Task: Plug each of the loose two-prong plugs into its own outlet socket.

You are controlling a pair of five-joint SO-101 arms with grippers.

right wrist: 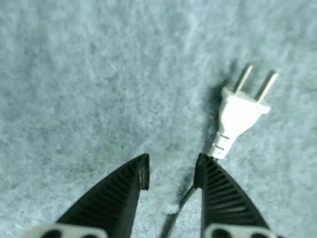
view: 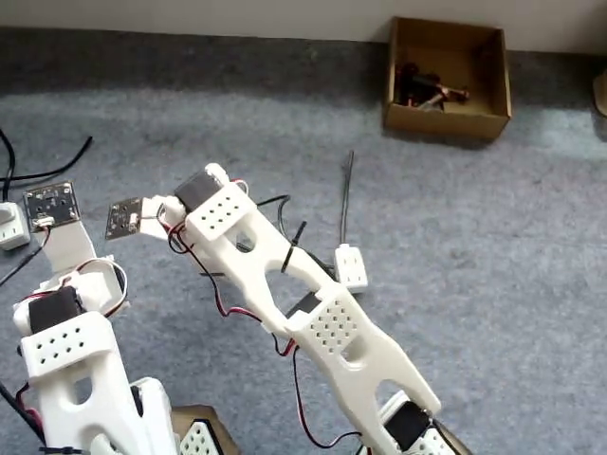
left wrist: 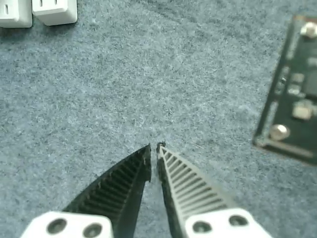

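Grey felt-like cloth covered the desk point(view: 493, 246). Just above it the left gripper point(left wrist: 154, 148) hung with its ribbed fingers drawn together to a hairline gap, holding nothing. Two white outlet sockets point(left wrist: 54, 10) lay side by side well ahead of that gripper and off to one side. A green circuit board point(left wrist: 292, 94) on the other arm stood near on the opposite side. The right gripper point(right wrist: 172, 171) was parted to a middling gap and was empty. A white two-prong plug point(right wrist: 237, 116) lay flat on the cloth just ahead of one of its fingertips and outside the gap, prongs pointing away from the gripper. The plug's dark cable point(right wrist: 181, 203) ran back under that finger into the gap. Another white socket block point(view: 351, 266) lay behind the right gripper, beside its arm. A cardboard box point(view: 446, 121) sat far beyond both grippers.
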